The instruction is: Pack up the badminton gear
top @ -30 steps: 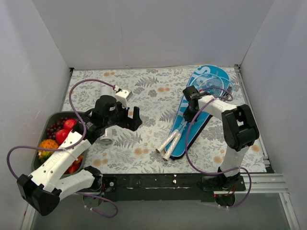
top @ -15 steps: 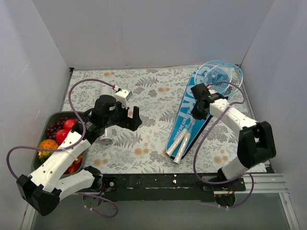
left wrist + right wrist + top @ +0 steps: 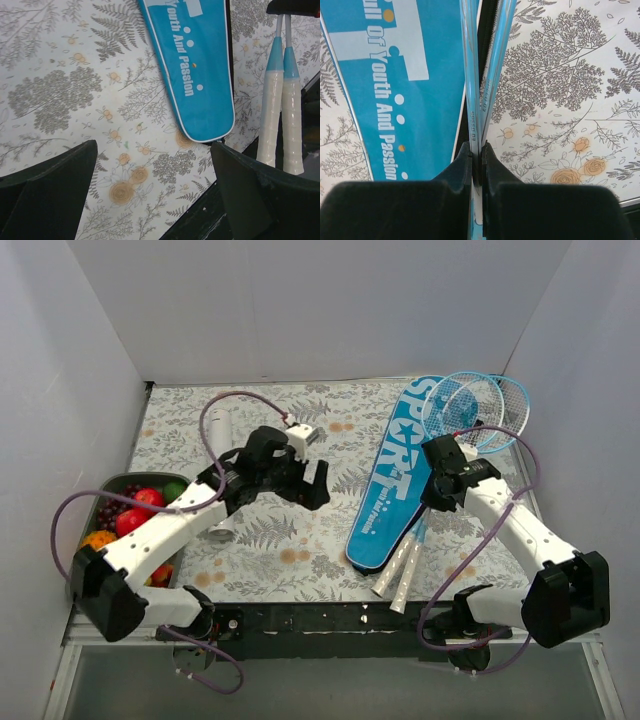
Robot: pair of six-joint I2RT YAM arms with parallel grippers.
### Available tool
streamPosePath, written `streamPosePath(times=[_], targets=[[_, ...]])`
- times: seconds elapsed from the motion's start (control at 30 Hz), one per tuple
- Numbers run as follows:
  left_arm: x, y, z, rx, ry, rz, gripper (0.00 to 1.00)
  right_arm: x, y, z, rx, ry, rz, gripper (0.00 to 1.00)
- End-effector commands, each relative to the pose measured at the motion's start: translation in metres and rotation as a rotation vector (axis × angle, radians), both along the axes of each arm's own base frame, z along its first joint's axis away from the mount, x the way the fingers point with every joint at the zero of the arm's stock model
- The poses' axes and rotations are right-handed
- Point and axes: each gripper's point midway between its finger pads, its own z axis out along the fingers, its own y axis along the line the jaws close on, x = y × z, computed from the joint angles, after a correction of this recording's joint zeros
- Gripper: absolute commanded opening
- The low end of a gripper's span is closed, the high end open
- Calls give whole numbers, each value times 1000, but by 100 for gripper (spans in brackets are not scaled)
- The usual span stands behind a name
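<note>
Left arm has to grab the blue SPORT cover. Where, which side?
I'd take the blue cover by its narrow near end, coming down over its left edge. It lies flat and slimmest there, and the rackets pinched in the right gripper crowd its right edge.

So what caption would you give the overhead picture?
Right gripper pinches two rackets by their shafts beside the blue cover; left gripper hangs open above the table.

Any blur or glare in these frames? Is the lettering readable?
Top view: even light, soft shadows, no glare; "SPORT" on the cover reads. Left wrist: cover print sharp, left fingers dark, edges soft. Right wrist: racket shafts sharp, right fingers black, no detail.
</note>
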Motion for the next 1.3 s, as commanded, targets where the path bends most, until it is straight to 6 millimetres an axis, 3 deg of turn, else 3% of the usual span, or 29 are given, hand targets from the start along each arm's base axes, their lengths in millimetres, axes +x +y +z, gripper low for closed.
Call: streamPosePath(times=[0.0, 0.07, 0.1, 0.17, 0.2, 0.23, 0.3, 0.33, 0.4, 0.43, 0.47, 0.53, 0.63, 0.83, 1.07, 1.17, 1.27], targets=[[5, -63, -7, -22, 21, -89, 98, -2, -3, 20, 5, -73, 49, 1], [7, -90, -7, -46, 43, -131, 98, -6, -2, 19, 17, -81, 65, 1], [9, -107, -26, -34, 74, -152, 98, -7, -2, 21, 26, -96, 68, 1], [14, -127, -37, -35, 97, -170, 98, -12, -2, 19, 29, -92, 82, 1], [24, -139, -30, -49, 76, -164, 98, -13, -2, 21, 33, -100, 86, 1], [33, -145, -58, -2, 112, -150, 98, -15, -3, 20, 30, -98, 92, 1], [55, -155, -62, 36, 88, -110, 98, -19, -3, 19, 30, -95, 99, 1], [63, -157, -87, 90, 109, -88, 98, -20, -3, 18, 36, -93, 103, 1], [80, -156, -96, 151, 83, -46, 98, -21, -2, 20, 42, -104, 116, 1], [90, -161, -89, 149, 54, -32, 98, -22, 0, 20, 52, -104, 121, 1], [94, -163, -104, 179, 65, -26, 98, -21, 0, 21, 55, -113, 128, 1], [102, -168, -106, 194, 58, -28, 98, -22, 1, 22, 57, -119, 135, 1], [111, -162, -127, 256, 57, 9, 98, -22, 1, 25, 58, -131, 144, 1], [111, -164, -152, 271, 82, 12, 98, -23, 5, 24, 83, -138, 163, 1], [91, -174, -180, 217, 184, -37, 92, -24, 7, 20, 92, -139, 171, 1], [83, -178, -189, 197, 218, -68, 84, -24, 7, 19, 90, -139, 175, 1], [75, -177, -201, 204, 254, -89, 67, -25, 7, 17, 90, -135, 179, 1]])
